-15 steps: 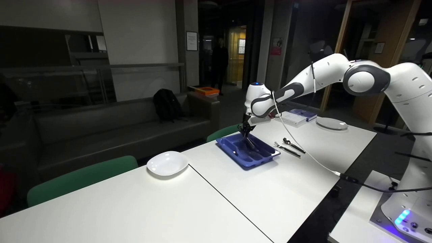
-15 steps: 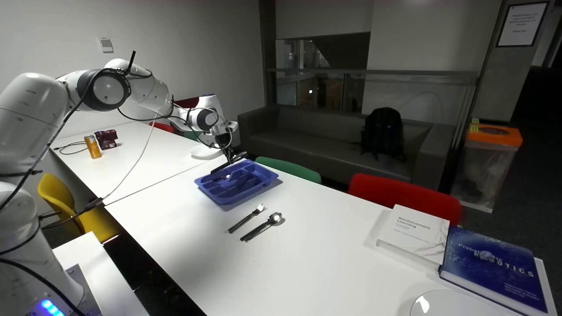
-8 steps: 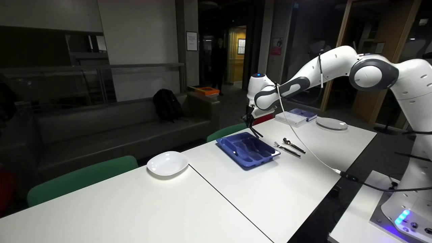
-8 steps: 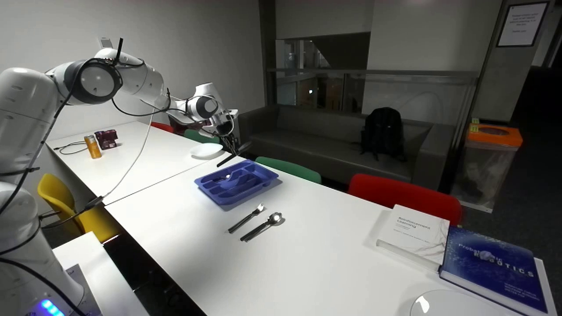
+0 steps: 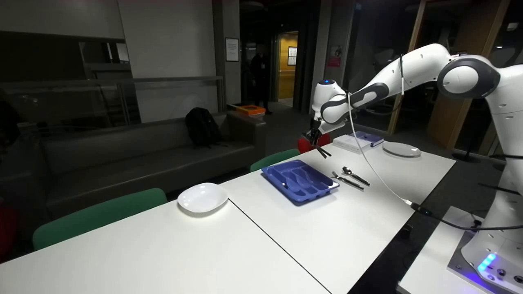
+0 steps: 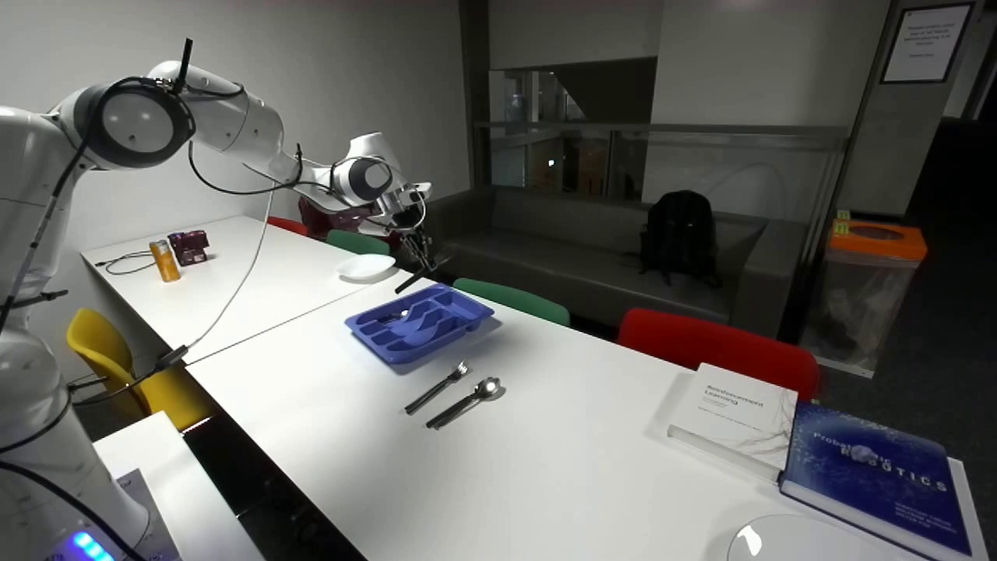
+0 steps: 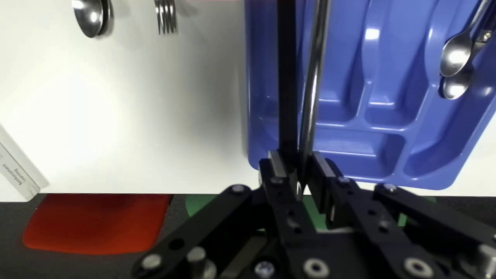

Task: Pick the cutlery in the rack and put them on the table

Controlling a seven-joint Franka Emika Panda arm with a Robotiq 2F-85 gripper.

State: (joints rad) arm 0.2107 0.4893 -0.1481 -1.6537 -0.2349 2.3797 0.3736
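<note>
The gripper (image 7: 297, 164) pinches two long utensils (image 7: 312, 89). The blue tray (image 7: 348, 143) lies lower, apart from both, with two spoons (image 7: 456, 58) inside it.

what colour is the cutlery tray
The tray is plain blue; it shows best in the wrist view.

“Reinforcement Learning” on the white book (image 6: 734, 419), “Probab…” with blurry letters above “ROBOTICS” on the blue book (image 6: 874, 485).
</note>
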